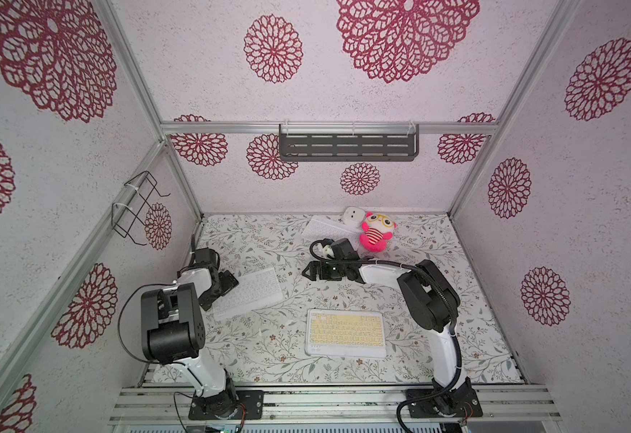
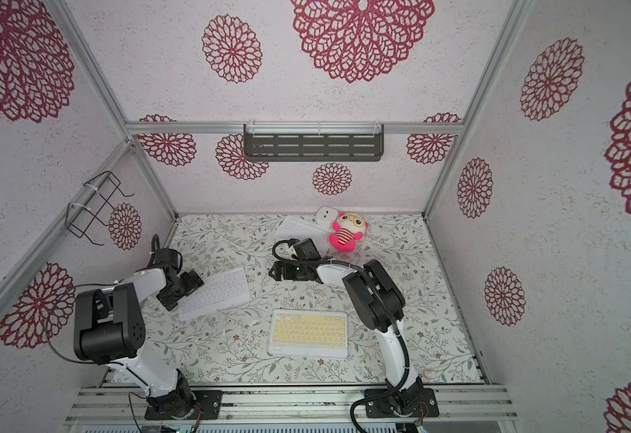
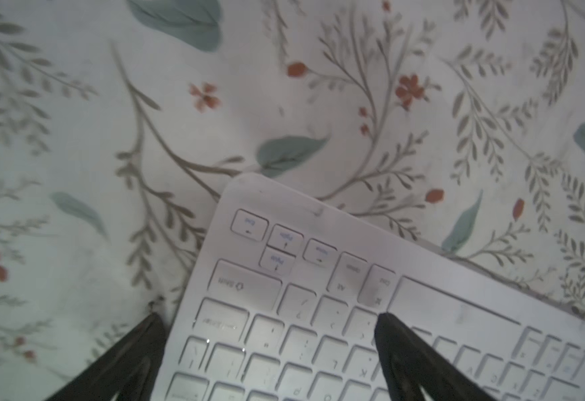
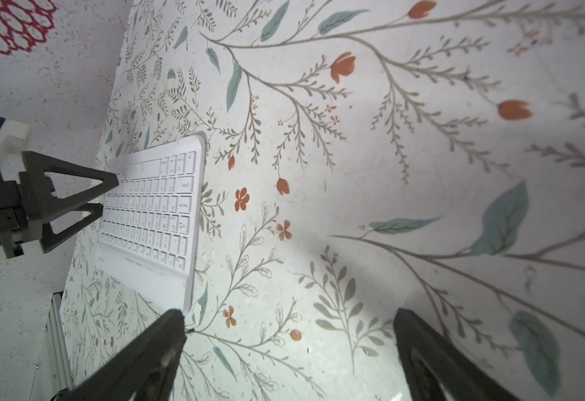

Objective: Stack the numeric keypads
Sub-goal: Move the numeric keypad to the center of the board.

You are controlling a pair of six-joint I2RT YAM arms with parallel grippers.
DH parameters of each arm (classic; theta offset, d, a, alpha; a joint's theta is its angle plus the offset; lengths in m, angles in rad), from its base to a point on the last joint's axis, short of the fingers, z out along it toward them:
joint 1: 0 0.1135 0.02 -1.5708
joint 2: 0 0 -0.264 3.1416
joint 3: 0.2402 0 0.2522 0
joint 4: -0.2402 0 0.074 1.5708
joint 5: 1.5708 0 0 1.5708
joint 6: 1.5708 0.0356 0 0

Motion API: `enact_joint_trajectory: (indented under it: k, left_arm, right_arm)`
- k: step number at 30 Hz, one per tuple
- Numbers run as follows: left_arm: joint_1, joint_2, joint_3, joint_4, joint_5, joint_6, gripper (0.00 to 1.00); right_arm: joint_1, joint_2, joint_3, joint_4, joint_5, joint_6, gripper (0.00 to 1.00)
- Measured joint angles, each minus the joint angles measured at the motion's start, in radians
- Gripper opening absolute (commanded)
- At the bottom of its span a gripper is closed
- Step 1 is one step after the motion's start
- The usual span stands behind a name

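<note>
In both top views an all-white keypad (image 1: pixel 248 298) (image 2: pixel 214 294) lies flat and skewed on the left part of the flowered table (image 1: pixel 456 300). The left gripper (image 1: pixel 221 290) (image 2: pixel 183 290) sits at the keypad's left short end, its jaws spread wide across that end and clamping nothing. A yellow-keyed keypad (image 1: pixel 346 333) (image 2: pixel 308 330) lies square to the front edge near the middle of the table, well apart from both grippers. The right gripper (image 1: pixel 306 273) (image 2: pixel 274 270) hangs over bare cloth, farther back than these two keypads and between them. It points toward the left arm, with its jaws parted and empty. Behind its wrist a third keypad (image 1: pixel 323 226), also white, lies by the back wall, partly hidden by the arm. A white cube (image 1: pixel 352 216) and a pink plush toy (image 1: pixel 376 232) sit just beside it.

In the left wrist view the left gripper (image 3: pixel 268 321) straddles one end of the all-white keypad (image 3: pixel 301 347). One finger (image 3: pixel 138 347) is off the short edge, over the cloth. The other finger (image 3: pixel 402 354) is over the keys near the space bar. The picture is soft, so whether either tip touches the keypad cannot be told.

In the right wrist view the right gripper (image 4: pixel 289 316) gapes over bare cloth with nothing between its fingers. The all-white keypad (image 4: pixel 152 215) lies beyond it, with one corner near a fingertip. The left gripper (image 4: pixel 109 193) is at the keypad's far short end, fingertips parted.
</note>
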Motion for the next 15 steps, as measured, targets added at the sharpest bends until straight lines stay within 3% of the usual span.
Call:
enact_joint_trajectory:
  k: [9,15]
  left_arm:
    - [-0.135,0.018,0.029,-0.055,0.035,-0.027,0.97]
    - [-0.286,0.115,0.15,-0.042,0.048,-0.076,0.97]
  right_arm:
    - [-0.011,-0.003,-0.014,0.017,-0.005,0.0,0.97]
    - [-0.036,-0.018,-0.043,0.035,-0.027,-0.003,0.97]
